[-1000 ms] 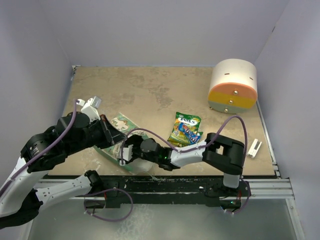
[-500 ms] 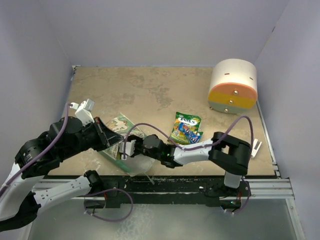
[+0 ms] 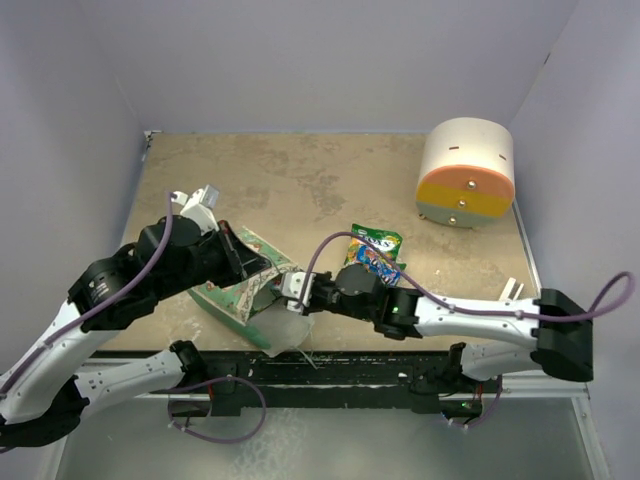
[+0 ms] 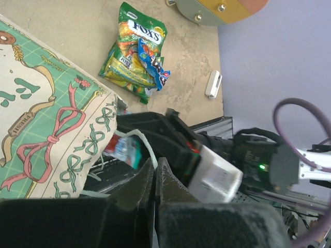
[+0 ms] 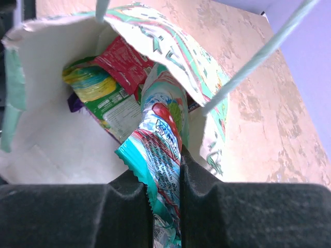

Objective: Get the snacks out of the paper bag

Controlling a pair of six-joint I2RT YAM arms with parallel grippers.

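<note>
At the bag (image 3: 232, 298) mouth: right gripper (image 5: 164, 178), jaws now clamped on a teal packet (image 5: 161, 139), where a second ago they stood wider apart inside the opening. The packet lies half out of the bag, with its far end still among the contents. Inside the bag, behind the teal packet: a yellow-green packet (image 5: 98, 88), a red packet (image 5: 123, 61) and a purple sliver (image 5: 75, 103) against the wall. At the bag's rim: left gripper (image 4: 156, 170), jaws pressed fully together, apparently on the string handle (image 4: 137, 139), holding the mouth tipped toward the right arm. The bag sits slightly higher and more turned than a second ago. Right of the bag, well apart, on the table (image 3: 300, 180): two packets (image 3: 372, 258) already out, a green one with a blue one across it, unmoved. Reading: the grasp is made, so the step in hand is drawing the teal packet clear, probably to set it beside that pair. At least three packets remain inside, which puts the task at less than half done. Risk: neighbouring packets, or the bag itself, may drag along if the left hold slips.
</note>
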